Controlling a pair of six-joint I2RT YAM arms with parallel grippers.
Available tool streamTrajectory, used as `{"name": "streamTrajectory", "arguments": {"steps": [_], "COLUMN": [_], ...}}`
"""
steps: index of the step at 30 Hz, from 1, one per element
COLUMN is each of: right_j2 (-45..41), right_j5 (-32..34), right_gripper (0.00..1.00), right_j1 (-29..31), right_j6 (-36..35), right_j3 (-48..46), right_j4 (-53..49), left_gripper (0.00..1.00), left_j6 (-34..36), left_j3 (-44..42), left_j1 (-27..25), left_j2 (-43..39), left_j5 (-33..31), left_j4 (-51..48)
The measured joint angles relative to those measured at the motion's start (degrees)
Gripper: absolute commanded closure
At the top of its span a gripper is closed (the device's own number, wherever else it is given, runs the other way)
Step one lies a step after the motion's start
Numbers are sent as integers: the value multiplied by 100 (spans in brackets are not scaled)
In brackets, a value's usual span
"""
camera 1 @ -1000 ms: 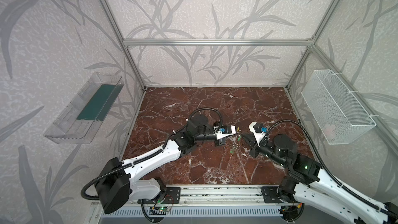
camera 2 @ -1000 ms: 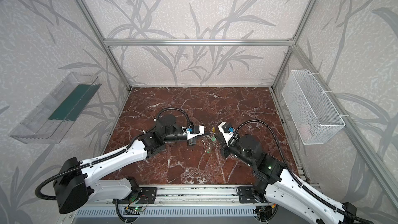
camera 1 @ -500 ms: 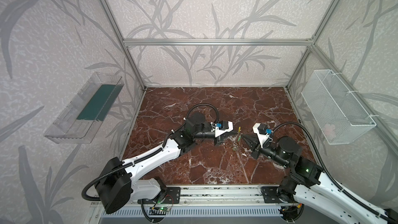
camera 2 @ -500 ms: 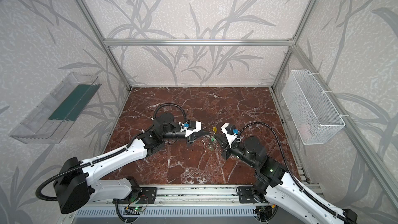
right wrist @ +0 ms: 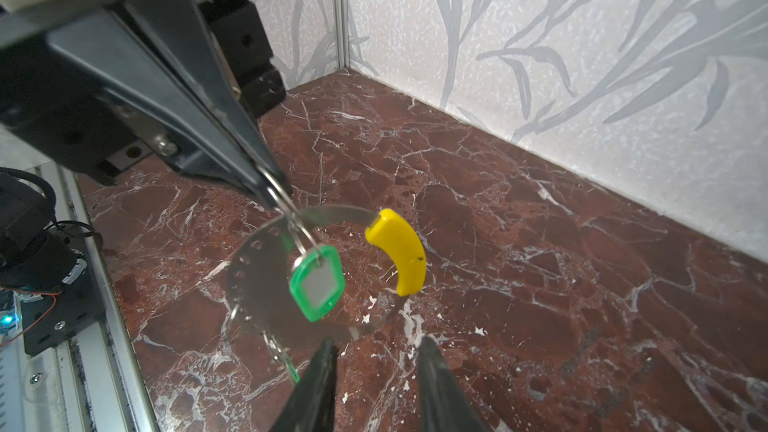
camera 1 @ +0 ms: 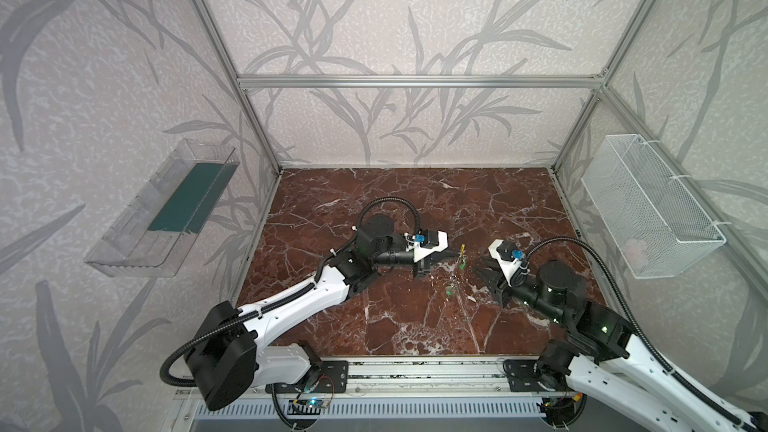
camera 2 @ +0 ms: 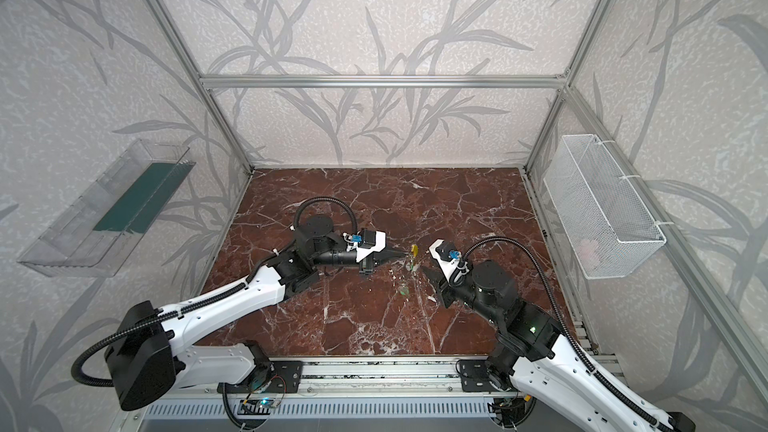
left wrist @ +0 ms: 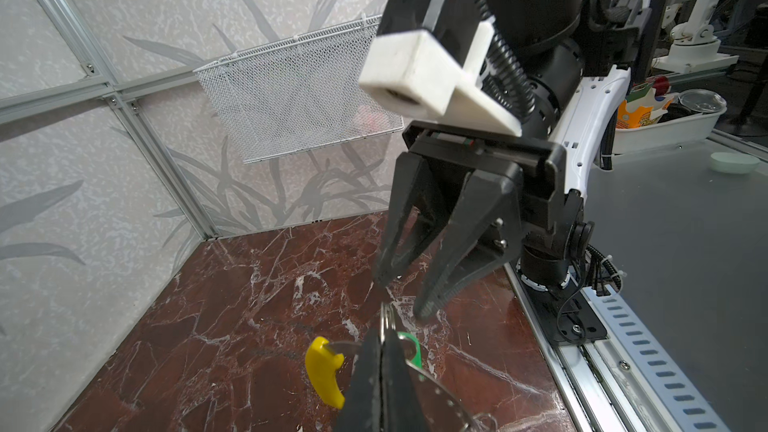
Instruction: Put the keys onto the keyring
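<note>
Grey metal keyring (right wrist: 249, 255) hangs in the air, one green-tagged key (right wrist: 318, 284) inside it and a second key (right wrist: 286, 361) at its lower edge. Above it your left gripper (right wrist: 270, 189) pinches the first key's wire loop (right wrist: 291, 218). Below it your right gripper (right wrist: 374, 347) stands part open, empty. Loosen left and all drops.

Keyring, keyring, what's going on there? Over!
Left gripper shut on loop of one key; keyring dangles there, second key low on it. Right gripper open, empty, jaws facing keyring. Nothing in the way.
</note>
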Motion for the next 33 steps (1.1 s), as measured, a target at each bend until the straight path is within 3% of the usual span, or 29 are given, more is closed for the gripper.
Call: {"name": "streamTrajectory", "arguments": {"steps": [13,23,33], "right_j2": [496,577,640], "right_j5": [-586,-1067,-1292], "right_gripper": [77,82,93], "right_j1": [-46,-184,-247], "right_j6": [-1067,-1220,-1340], "right_j3": [498,498,498], "right_j4": [13,258,361], "left_gripper": [100,100,100], "left_j6": [-186,-199,-195], "left_j3": [103,164,164], "left_j1": [13,13,15], "left_j2": [111,111,111], "left_j5": [341,466,481], "left_j4": [37,39,39]}}
